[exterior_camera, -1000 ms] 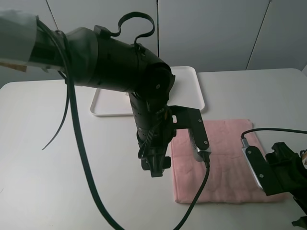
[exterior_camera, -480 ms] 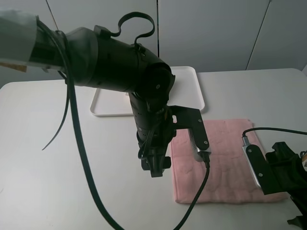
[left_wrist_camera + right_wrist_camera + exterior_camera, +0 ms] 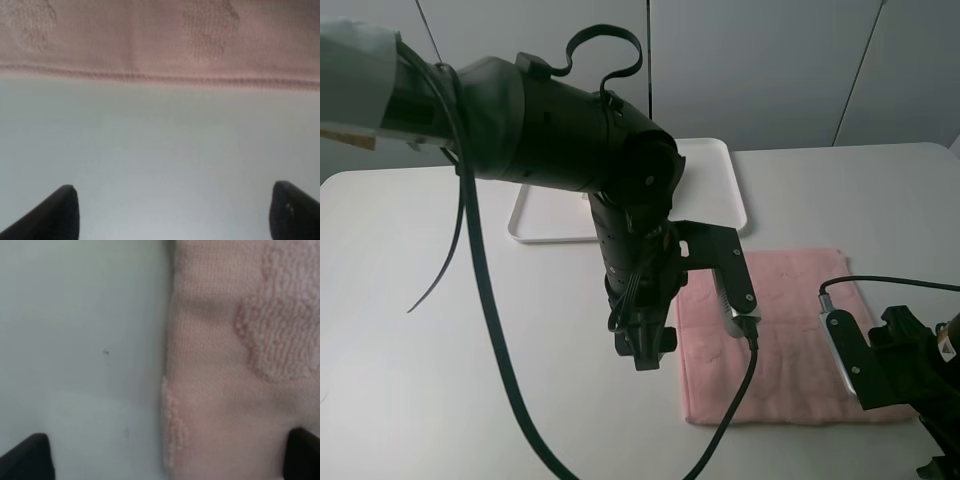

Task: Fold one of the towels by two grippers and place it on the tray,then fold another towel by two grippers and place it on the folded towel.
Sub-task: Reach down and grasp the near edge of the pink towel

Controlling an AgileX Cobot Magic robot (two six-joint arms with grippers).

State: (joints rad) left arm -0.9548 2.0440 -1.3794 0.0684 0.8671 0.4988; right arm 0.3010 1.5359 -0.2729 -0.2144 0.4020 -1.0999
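Observation:
One pink towel (image 3: pixel 780 320) lies flat on the white table, front right. The white tray (image 3: pixel 716 185) stands behind it, partly hidden by my left arm. My left gripper (image 3: pixel 645 352) points down just off the towel's left edge. In the left wrist view it (image 3: pixel 180 212) is open over bare table, with the towel's hem (image 3: pixel 160 75) just ahead. My right gripper (image 3: pixel 892 368) hangs over the towel's front right edge. In the right wrist view it (image 3: pixel 165 457) is open, straddling the towel's edge (image 3: pixel 240 365). A second towel is not in view.
My bulky black left arm (image 3: pixel 560 130) and its cable (image 3: pixel 480 300) cover the middle of the exterior view and hide much of the tray. Bare table lies close below the towel.
My right gripper has lowered slightly over the towel's right side. The left arm and the towel have not moved.

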